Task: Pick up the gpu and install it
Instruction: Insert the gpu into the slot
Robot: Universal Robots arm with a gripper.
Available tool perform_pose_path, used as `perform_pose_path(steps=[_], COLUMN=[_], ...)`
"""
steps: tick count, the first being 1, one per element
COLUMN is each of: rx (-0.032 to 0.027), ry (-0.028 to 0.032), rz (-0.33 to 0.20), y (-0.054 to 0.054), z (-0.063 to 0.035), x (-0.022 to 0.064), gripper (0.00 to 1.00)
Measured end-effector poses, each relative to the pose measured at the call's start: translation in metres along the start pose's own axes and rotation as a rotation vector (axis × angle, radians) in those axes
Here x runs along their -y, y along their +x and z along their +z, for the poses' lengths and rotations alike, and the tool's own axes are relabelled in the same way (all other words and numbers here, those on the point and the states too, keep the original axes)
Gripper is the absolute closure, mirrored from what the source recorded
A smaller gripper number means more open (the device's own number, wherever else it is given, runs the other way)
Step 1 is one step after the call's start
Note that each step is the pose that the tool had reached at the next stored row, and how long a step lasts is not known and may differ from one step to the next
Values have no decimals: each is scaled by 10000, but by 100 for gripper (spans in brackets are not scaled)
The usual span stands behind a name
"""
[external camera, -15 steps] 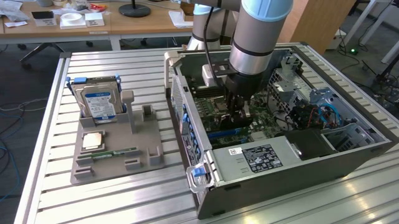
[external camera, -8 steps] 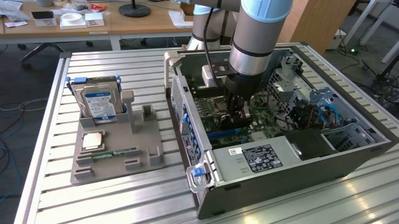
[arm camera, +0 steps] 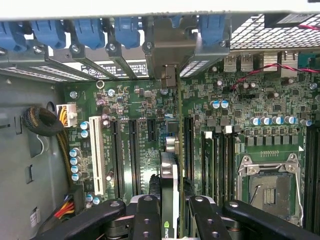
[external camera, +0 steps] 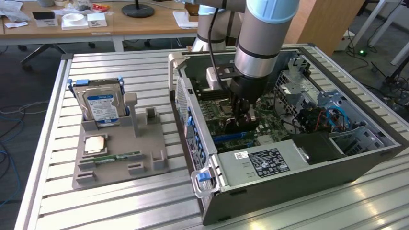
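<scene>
My half-closed black gripper [arm camera: 170, 210] clamps the thin black gpu [arm camera: 169, 172], exterior view's centre; missing the long black slot [arm camera: 188, 145] could jam it.

Slatted metal table [external camera: 57, 191], wooden desks [external camera: 128, 24] behind, black lamp base [external camera: 138, 10], cables [external camera: 16, 111] on grey floor [external camera: 32, 76]

Exterior view — raised and off the arm [external camera: 259, 43], set well back, looking down at a slant across the slatted table [external camera: 128, 201] and into the open computer case [external camera: 300, 191], with office desks [external camera: 128, 26] beyond. Wrist view — carried on the wrist inside the case, facing the motherboard [arm camera: 130, 100] square-on and close, with the gripper [arm camera: 172, 215] and the edge of the gpu [arm camera: 170, 190] clamped in it in the foreground. Shared ground: motherboard, blue slot latches [arm camera: 120, 32] on the case wall, gripper.
</scene>
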State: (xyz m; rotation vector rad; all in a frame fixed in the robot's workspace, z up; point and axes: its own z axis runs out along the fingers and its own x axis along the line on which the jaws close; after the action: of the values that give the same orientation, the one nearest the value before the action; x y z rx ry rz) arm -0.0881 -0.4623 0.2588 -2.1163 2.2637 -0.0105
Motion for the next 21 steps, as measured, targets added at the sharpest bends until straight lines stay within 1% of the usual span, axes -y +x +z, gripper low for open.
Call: perform_pose_path(steps=[11, 19, 21], rx=[0, -4, -5], ry=[-1, -69, -76], rz=[2, 3, 6], y=[1, 0, 0], z=[23, 23, 23], x=[-2, 4, 5], gripper=[73, 73, 73])
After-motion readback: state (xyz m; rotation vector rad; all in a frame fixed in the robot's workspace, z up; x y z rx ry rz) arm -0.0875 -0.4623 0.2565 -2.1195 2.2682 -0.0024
